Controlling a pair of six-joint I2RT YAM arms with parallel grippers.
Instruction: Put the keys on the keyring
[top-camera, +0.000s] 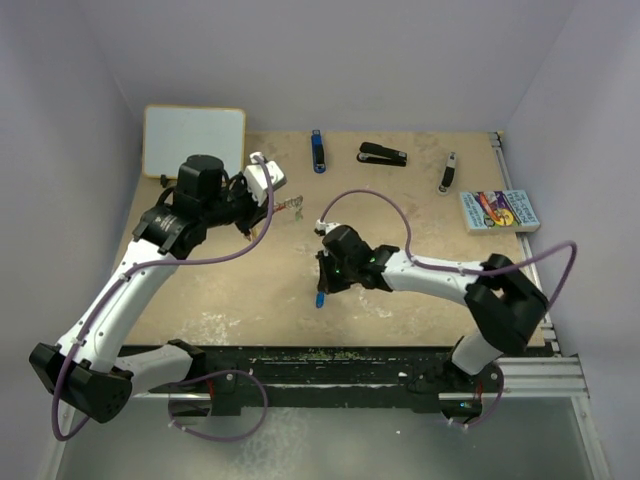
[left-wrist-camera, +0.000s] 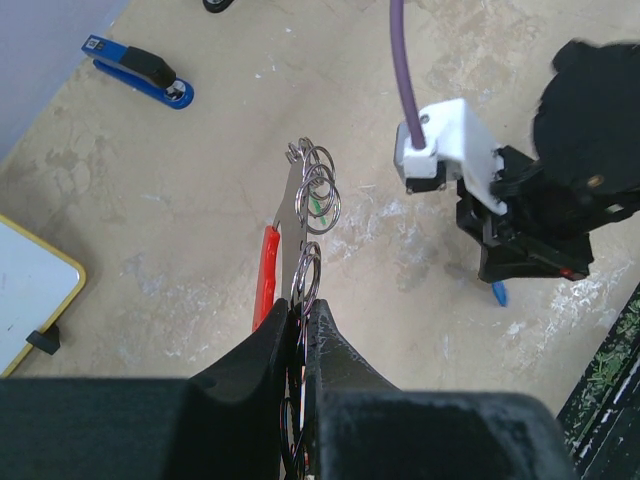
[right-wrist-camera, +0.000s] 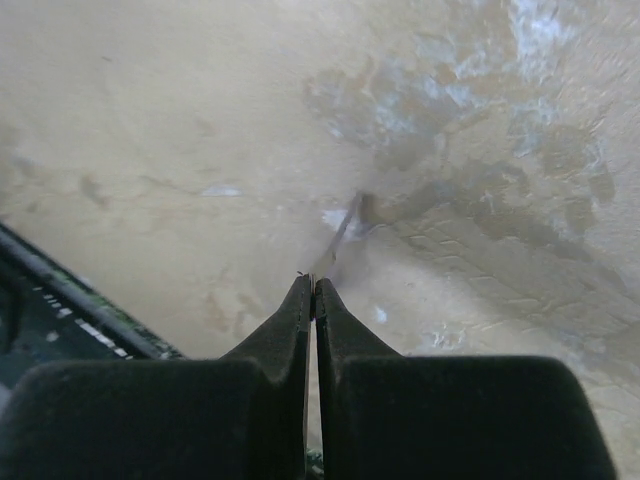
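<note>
My left gripper (left-wrist-camera: 302, 310) is shut on the silvery rings (left-wrist-camera: 315, 195) of the keyring and holds them above the table. The keyring's red clip (left-wrist-camera: 266, 275) hangs beside the left finger. A bit of green tag (left-wrist-camera: 318, 204) shows among the rings. From above, that gripper (top-camera: 281, 198) sits at the back left with the keyring (top-camera: 293, 205) at its tips. My right gripper (right-wrist-camera: 313, 285) is shut on a thin silver key (right-wrist-camera: 340, 238), seen edge-on and pointing at the table. In the top view a blue tag (top-camera: 319, 298) shows under the right gripper (top-camera: 323, 282) at mid-table.
Along the back of the table lie a whiteboard (top-camera: 193, 140), a blue-and-black stapler (top-camera: 317, 152), a black stapler (top-camera: 382, 154) and a small grey-and-black stapler. A colourful booklet (top-camera: 498, 211) is at the right. A black rail (top-camera: 330, 360) runs along the near edge.
</note>
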